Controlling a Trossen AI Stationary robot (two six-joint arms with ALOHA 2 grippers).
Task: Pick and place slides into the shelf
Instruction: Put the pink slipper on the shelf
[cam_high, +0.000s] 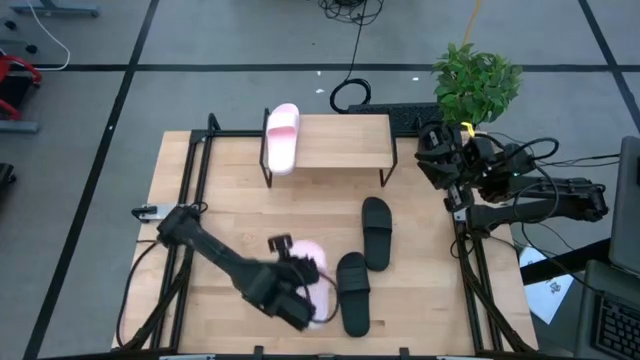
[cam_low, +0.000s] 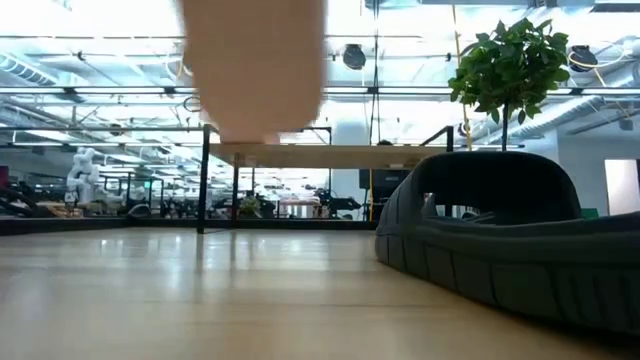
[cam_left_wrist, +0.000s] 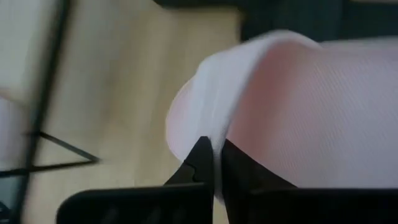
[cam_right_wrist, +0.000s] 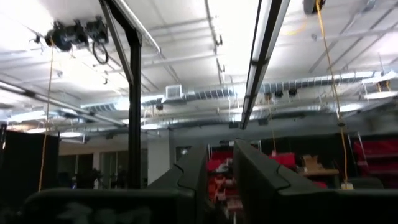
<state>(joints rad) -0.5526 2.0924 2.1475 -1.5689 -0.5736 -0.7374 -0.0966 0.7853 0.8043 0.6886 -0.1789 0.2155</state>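
One light pink slide (cam_high: 282, 138) lies sole-down on the left end of the shelf (cam_high: 340, 143), its heel sticking out past the near edge. The second pink slide (cam_high: 310, 262) is at my left gripper (cam_high: 303, 303), near the table's near edge; that gripper is shut on it. In the low view this pink slide (cam_low: 255, 70) shows as a blurred peach shape above the tabletop. Two black slides (cam_high: 376, 232) (cam_high: 353, 292) lie flat on the table just right of it. My right gripper (cam_right_wrist: 219, 163) waits above the table's right side, fingers a narrow gap apart, pointing into the room. My left gripper pinches a thin pale edge of the pink slide (cam_left_wrist: 216, 138) between its two fingers (cam_left_wrist: 200, 157). Whether that edge belongs to the strap or the sole cannot be told. In the low view the slide's lower end (cam_low: 255, 135) hangs clear above the table.
The near black slide (cam_low: 500, 240) lies close beside the held slide and fills the low view's right. A potted plant (cam_high: 478, 80) and a keyboard (cam_high: 410, 117) stand beyond the shelf's right end. Bare wood (cam_high: 250, 215) lies between the shelf and the left arm.
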